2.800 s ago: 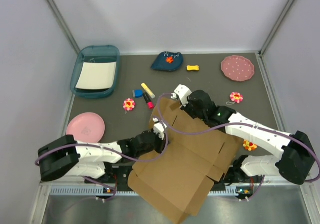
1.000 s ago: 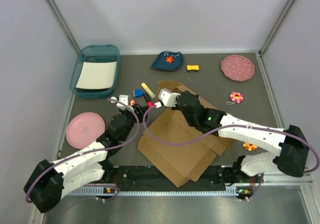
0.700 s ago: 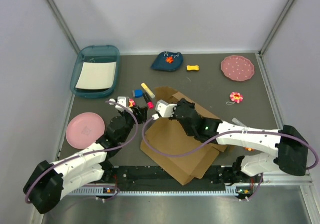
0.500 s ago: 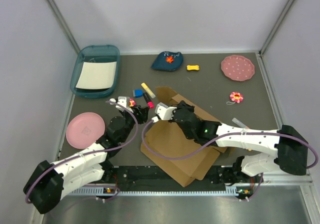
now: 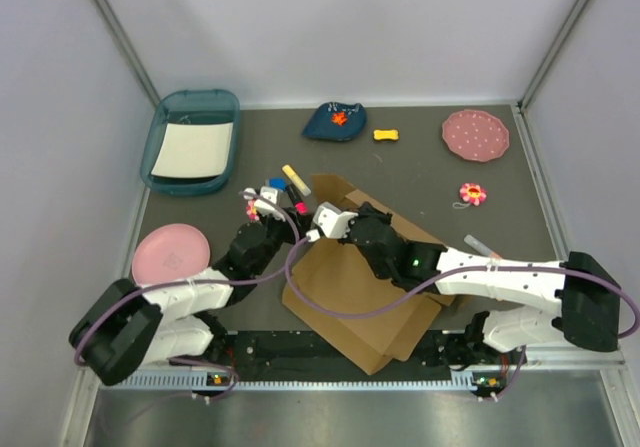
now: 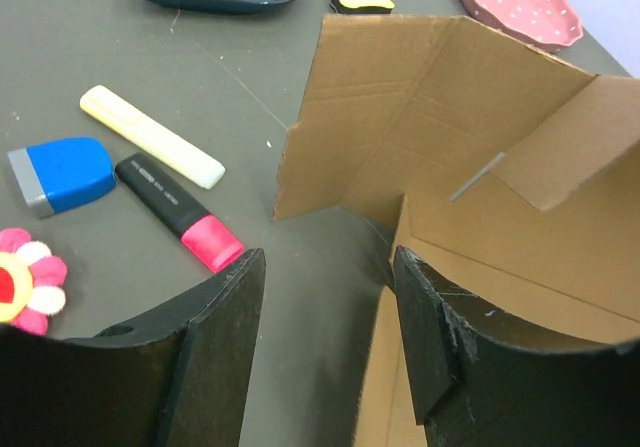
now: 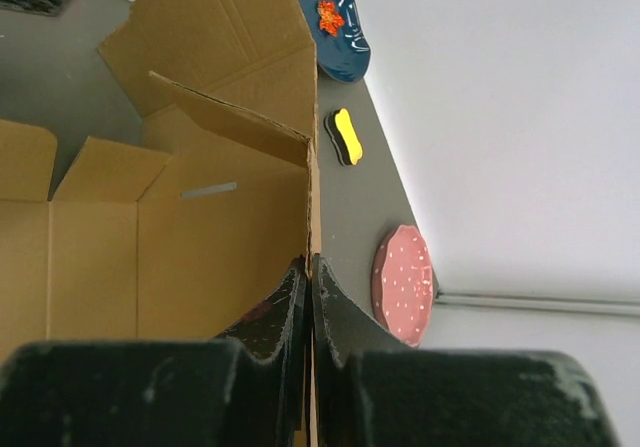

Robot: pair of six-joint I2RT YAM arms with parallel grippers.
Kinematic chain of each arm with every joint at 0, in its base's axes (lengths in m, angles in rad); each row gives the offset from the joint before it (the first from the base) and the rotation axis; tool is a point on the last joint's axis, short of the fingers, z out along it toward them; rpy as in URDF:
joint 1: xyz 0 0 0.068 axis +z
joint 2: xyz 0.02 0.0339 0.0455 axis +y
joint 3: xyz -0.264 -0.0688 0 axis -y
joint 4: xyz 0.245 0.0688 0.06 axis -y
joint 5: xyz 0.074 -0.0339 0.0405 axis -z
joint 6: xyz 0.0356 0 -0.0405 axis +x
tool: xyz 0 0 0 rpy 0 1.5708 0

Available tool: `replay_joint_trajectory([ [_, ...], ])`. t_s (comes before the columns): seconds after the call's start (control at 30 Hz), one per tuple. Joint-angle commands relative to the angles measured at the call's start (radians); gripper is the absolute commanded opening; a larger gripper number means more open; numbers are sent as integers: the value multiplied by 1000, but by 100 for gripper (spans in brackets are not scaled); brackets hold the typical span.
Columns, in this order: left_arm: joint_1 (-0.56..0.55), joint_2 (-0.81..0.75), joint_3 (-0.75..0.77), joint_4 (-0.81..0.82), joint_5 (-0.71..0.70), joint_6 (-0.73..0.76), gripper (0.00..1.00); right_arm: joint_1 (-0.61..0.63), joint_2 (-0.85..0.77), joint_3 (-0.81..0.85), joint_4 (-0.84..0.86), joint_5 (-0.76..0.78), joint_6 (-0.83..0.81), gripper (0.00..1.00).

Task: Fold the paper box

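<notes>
The paper box (image 5: 350, 287) is brown corrugated cardboard lying partly unfolded at the table's middle, with one wall and a flap (image 6: 420, 107) standing up at its far end. My right gripper (image 7: 311, 267) is shut on the top edge of an upright wall of the box (image 7: 200, 237); in the top view it (image 5: 335, 225) sits at the box's far left corner. My left gripper (image 6: 325, 337) is open, low over the table just left of the box, with bare mat and the box's edge between its fingers (image 6: 215, 347). From above the left gripper (image 5: 270, 207) is beside the markers.
A yellow marker (image 6: 150, 150), a black-and-pink marker (image 6: 180, 212), a blue eraser (image 6: 60, 172) and a flower toy (image 6: 25, 282) lie left of the box. Further off are a teal tray (image 5: 165, 152), pink plate (image 5: 170, 252), navy dish (image 5: 335, 122), yellow toy (image 5: 386, 135), dotted plate (image 5: 476, 135) and a second flower (image 5: 472, 194).
The right gripper rose a little and turned with the wall in its grip, then held still. The left gripper has moved left and further off, and opened.
</notes>
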Motion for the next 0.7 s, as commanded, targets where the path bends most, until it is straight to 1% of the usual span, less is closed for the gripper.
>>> replay_joint_trajectory([
  [0.0, 5, 96, 79, 161, 4, 95, 60, 5, -30, -28, -85, -18, 73, 0],
  [0.13, 37, 181, 119, 215, 55, 131, 60, -6, -35, -37, -92, -34, 82, 0],
  [0.3, 94, 262, 156, 253, 135, 118, 63, -35, -50, -31, -95, -42, 107, 0],
  [0.33, 116, 274, 162, 260, 150, 117, 67, -44, -56, -25, -105, -47, 117, 0],
  [0.4, 131, 305, 184, 275, 196, 112, 69, -59, -64, -14, -120, -51, 153, 0],
  [0.43, 146, 313, 191, 281, 201, 112, 72, -74, -75, -13, -126, -60, 162, 0],
  [0.5, 159, 342, 208, 304, 286, 117, 73, -87, -82, -11, -131, -65, 188, 0],
  [0.67, 180, 414, 242, 384, 409, 129, 72, -113, -101, -13, -143, -100, 228, 0],
])
